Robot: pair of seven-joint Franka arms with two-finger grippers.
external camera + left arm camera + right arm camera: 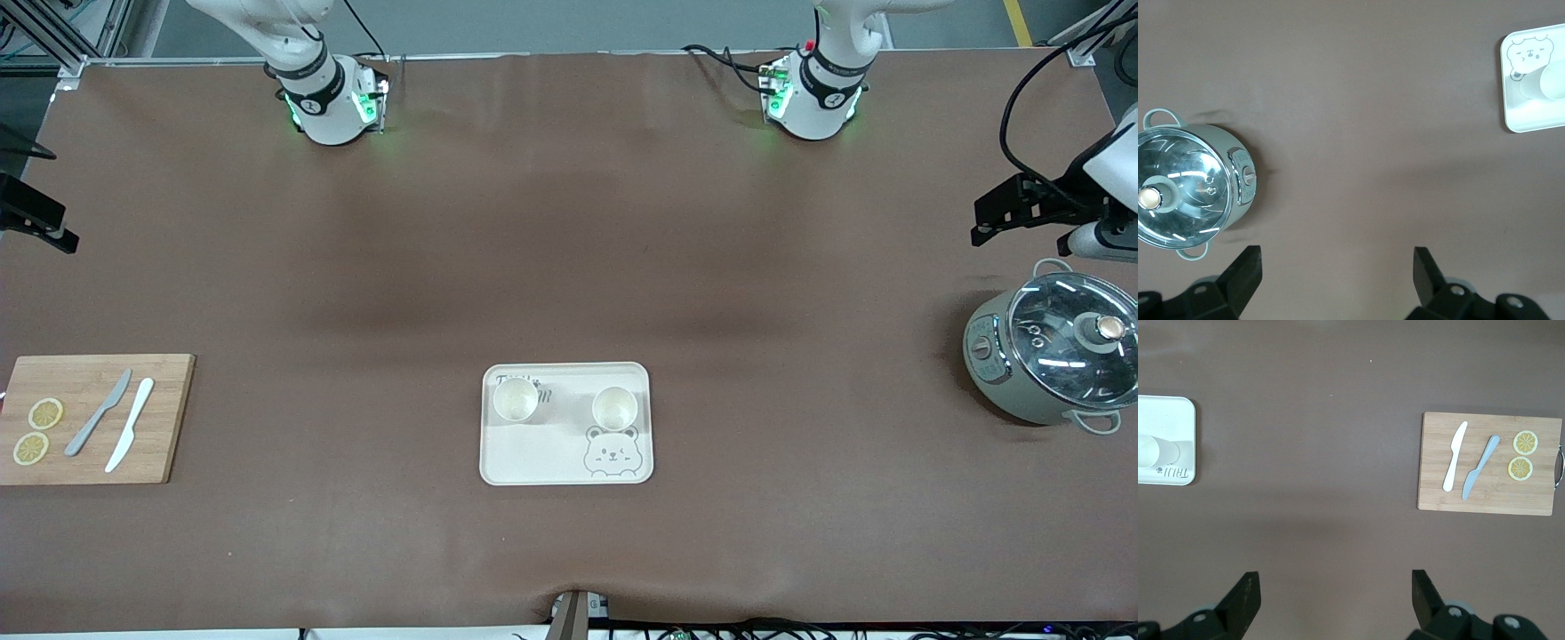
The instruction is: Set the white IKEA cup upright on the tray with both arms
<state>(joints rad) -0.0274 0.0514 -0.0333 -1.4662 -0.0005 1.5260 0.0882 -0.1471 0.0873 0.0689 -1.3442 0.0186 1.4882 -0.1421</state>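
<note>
Jaws of left gripper (pixel 1336 267) and right gripper (pixel 1335 590): wide apart, empty, over bare table. Two cups (pixel 516 397) (pixel 614 408) stood upright on tray (pixel 533 458), well apart from both.

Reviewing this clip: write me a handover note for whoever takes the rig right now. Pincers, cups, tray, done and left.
Left pincer: open, holding nothing, up over bare table between the lidded pot and the tray.
Right pincer: open, holding nothing, over bare table between the tray and the cutting board.
Both white cups stand upright on the tray, apart: one toward the right arm's end, one toward the left arm's end, just above the bear drawing.
Done: cups placed, both arms clear.
Left: nothing visible.
</note>
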